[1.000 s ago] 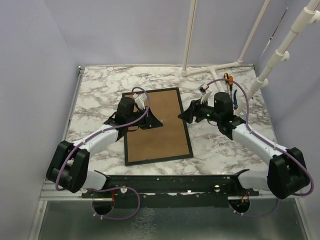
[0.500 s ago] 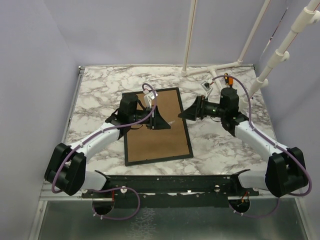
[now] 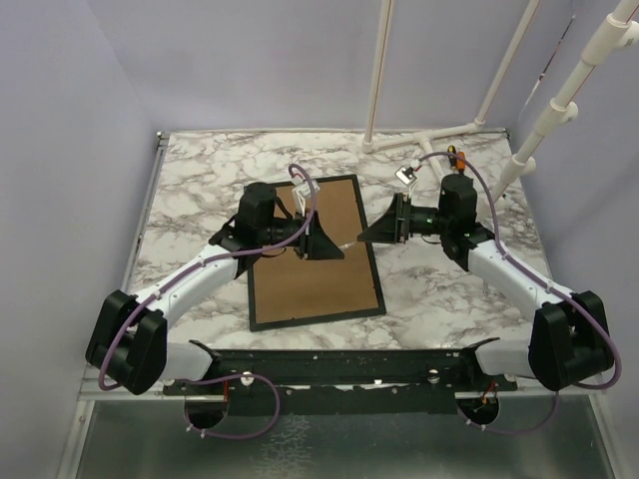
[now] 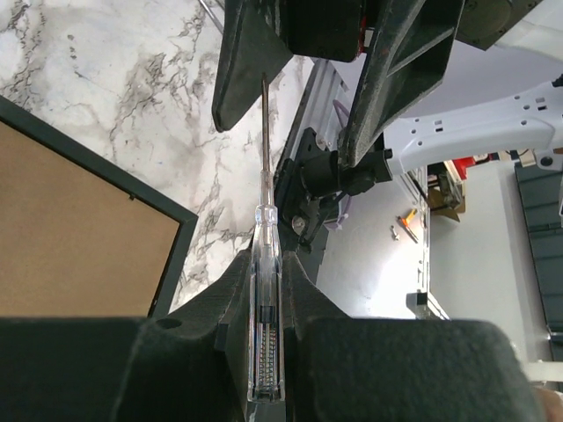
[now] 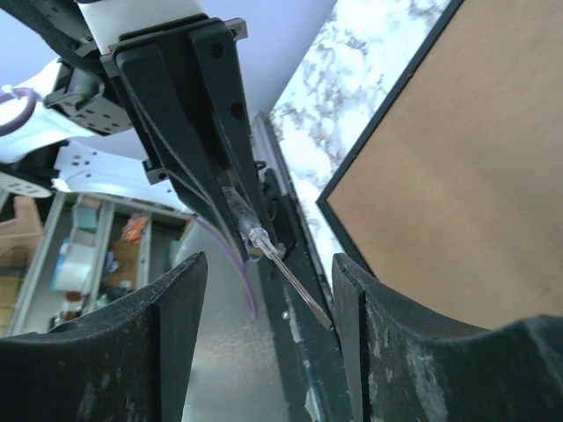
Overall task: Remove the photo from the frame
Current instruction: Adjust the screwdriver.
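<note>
Overhead, I saw the frame (image 3: 315, 254) lying flat on the table (image 3: 200, 180), brown back up. The left gripper (image 3: 337, 251) was clamped on a clear-handled screwdriver (image 4: 266, 255) above the frame's right edge, blade pointing at the right gripper (image 3: 361, 235). The right fingers stood wide apart, holding nothing. The blade tip lay between them, and I could not tell whether it touched either.

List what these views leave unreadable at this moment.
- Photo: in no view; the frame lies brown back up and covers it.
- Whether the frame's back has clips: too small in the top view, only partly in both wrist views.
</note>
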{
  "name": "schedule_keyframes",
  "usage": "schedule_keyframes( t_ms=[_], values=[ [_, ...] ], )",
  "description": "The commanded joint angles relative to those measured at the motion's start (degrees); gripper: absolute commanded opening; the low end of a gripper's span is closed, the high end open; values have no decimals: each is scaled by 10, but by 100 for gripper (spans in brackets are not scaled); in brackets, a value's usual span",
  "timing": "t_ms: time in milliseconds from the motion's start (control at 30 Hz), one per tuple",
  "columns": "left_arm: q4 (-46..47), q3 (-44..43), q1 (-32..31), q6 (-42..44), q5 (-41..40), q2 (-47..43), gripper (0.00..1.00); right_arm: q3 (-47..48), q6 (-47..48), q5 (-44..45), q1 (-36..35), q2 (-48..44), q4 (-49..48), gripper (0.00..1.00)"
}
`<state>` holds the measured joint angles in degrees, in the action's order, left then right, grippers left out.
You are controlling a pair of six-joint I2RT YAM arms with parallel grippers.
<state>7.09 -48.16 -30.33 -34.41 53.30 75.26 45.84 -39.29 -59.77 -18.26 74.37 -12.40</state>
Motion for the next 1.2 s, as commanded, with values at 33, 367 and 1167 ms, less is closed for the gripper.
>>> schedule_keyframes(
  t_ms=[33, 367, 1167],
  values=[
    [-11, -26, -12, 28, 34, -11, 0, -2, -87, -88, 4, 13, -83, 56],
    [-17, -35, -17, 36, 48, -17, 0, -5, -87, -115, 3, 15, -82, 37],
    [-28, -45, -17, 47, 60, -22, 0, -11, -68, -133, 3, 33, -55, 20]
  ],
)
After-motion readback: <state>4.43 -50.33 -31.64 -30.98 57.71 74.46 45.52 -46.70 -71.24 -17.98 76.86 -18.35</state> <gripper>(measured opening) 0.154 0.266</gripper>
